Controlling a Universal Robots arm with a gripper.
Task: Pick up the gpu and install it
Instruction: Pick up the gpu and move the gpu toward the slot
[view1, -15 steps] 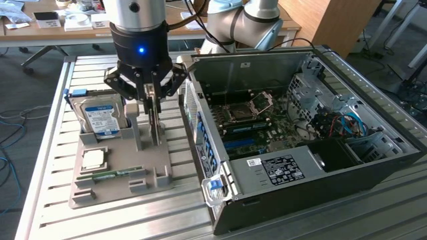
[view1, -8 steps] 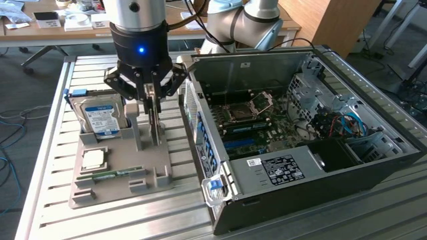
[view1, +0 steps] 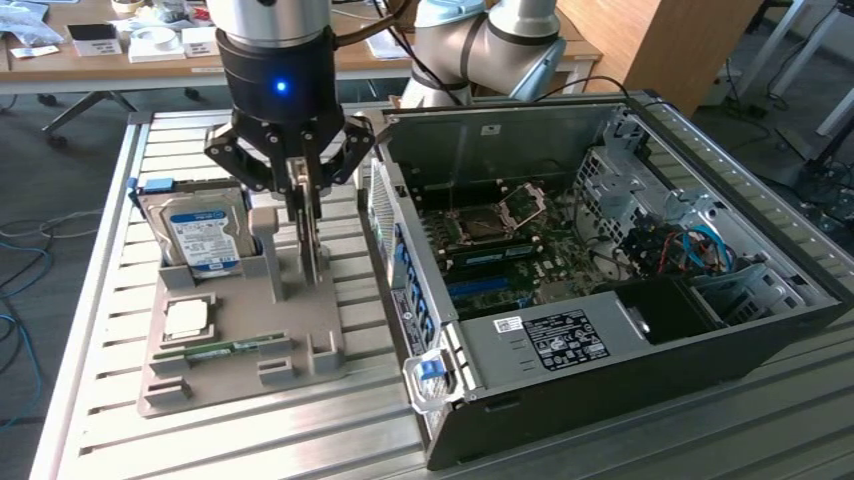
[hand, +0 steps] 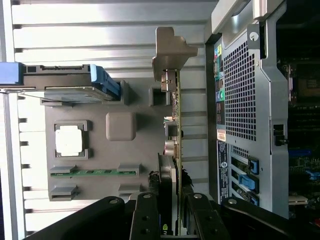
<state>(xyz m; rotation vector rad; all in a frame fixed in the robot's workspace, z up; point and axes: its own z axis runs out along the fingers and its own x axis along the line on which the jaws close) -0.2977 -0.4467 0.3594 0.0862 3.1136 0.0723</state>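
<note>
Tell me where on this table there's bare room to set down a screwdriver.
Bare slats of the table lie between the grey tray and the near edge, plus a narrow strip on the exterior view's left of the tray. Crowded: the gap between tray and computer case, where the gripper holds the gpu.

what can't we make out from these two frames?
gpu face: edge-on in both views; tool overlaps it, exterior view.
Whether the gpu sits in the grey holder or hangs above it: its own body hides the contact, both views.
Motherboard slots: partly behind the case wall, exterior view; cut by the picture edge, wrist view.
Hard drive label text: too small, exterior view.
</note>
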